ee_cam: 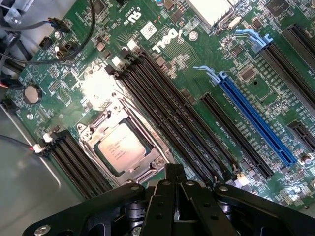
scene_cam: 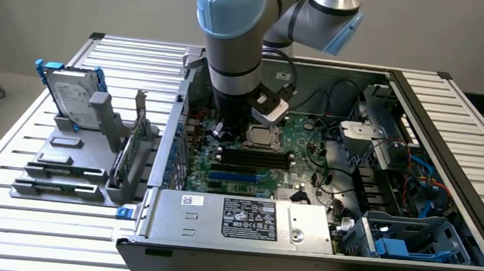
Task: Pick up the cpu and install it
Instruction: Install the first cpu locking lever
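The desk (scene_cam: 14, 222) is a slatted metal surface of pale ribbed bars, and on it sits the open computer case (scene_cam: 443, 188), a dark steel box with its side panel off. The arm (scene_cam: 231, 39), a thick grey tube with light blue joint caps, reaches down into the case over the green motherboard (ee_cam: 162, 29). To the exterior view's left of the case stands a grey plastic rack (scene_cam: 68, 174) that holds a silver hard drive (scene_cam: 70, 95) in blue brackets, upright at the rack's far end. Along the near wall of the case lies the boxy grey power supply (scene_cam: 245, 222) with its white label. On the board, long black memory slots (ee_cam: 167, 113) run in parallel, beside a bright blue expansion slot (ee_cam: 256, 123). The cpu (ee_cam: 119, 147), a small flat square with a dull silver metal lid, lies seated in its socket inside a shiny steel frame, between two banks of memory slots. The end effector (ee_cam: 175, 184), black and angular, is fully closed with nothing between its tips, and hangs just above the board, near the edge of the socket. Judged from this, the placing step looks done or nearly so; any further move would call for care around the socket frame and the fine parts close by.
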Tool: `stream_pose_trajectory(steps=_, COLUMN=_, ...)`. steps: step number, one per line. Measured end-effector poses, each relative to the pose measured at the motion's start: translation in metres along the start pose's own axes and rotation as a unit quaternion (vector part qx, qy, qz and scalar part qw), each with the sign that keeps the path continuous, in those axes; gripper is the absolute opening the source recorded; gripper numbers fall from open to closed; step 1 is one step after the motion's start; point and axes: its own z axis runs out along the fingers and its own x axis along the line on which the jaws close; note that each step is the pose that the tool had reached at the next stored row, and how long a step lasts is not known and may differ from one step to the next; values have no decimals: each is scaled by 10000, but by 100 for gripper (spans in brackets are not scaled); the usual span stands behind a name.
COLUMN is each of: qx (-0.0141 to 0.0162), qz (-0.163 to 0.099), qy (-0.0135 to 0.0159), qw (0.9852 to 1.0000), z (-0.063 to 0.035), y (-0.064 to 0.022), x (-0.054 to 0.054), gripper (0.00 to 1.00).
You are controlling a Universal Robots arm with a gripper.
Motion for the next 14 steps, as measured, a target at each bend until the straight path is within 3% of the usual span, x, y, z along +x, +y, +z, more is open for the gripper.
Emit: stream_pose_trajectory(steps=14, qx=0, qz=0, qy=1, qw=10000, z=121, y=-44, x=-1, gripper=11)
